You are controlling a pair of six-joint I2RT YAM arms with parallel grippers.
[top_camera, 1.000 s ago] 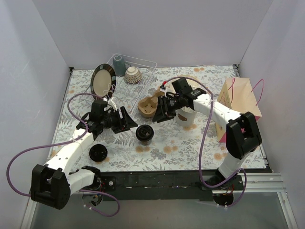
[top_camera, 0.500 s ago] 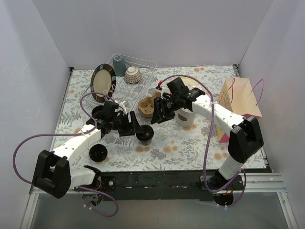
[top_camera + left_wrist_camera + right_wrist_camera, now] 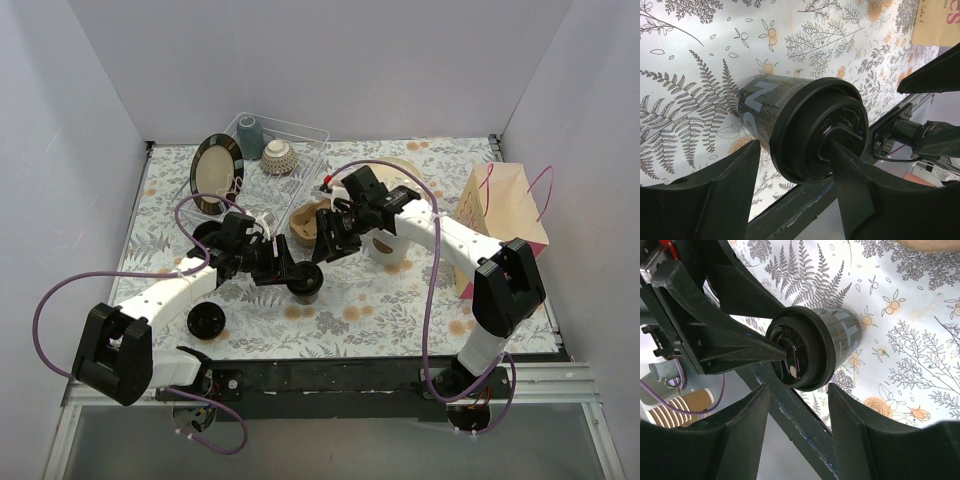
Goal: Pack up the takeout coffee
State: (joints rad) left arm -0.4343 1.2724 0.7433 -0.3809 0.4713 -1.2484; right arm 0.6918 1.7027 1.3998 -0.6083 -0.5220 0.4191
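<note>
The left arm (image 3: 165,292) reaches low across the table (image 3: 420,300). The left gripper (image 3: 796,152) has its fingers apart astride the dark lidded cup (image 3: 305,282), which stands mid-table. The right gripper (image 3: 800,390), also apart, faces that cup from the far side. A second ago the left gripper was a little higher. The clear bin (image 3: 305,150) holds a grey cup (image 3: 248,133) and a bowl (image 3: 277,156).

The tablecloth (image 3: 400,300) is white, printed with grey ferns and orange flowers, and the cup (image 3: 760,100) at its centre is dark grey with pale lettering and a black lid (image 3: 810,130). At 8 o'clock is a loose lid (image 3: 205,320), also black. At 11 o'clock are a cream plate (image 3: 214,170) with a dark rim, a grey-blue mug (image 3: 248,130) and a speckled beige bowl (image 3: 278,156); just past centre toward 12 o'clock are a brown cardboard tray (image 3: 312,222) and a white cup (image 3: 388,248), and the paper bag (image 3: 500,205) at 3 o'clock is tan and pink.
</note>
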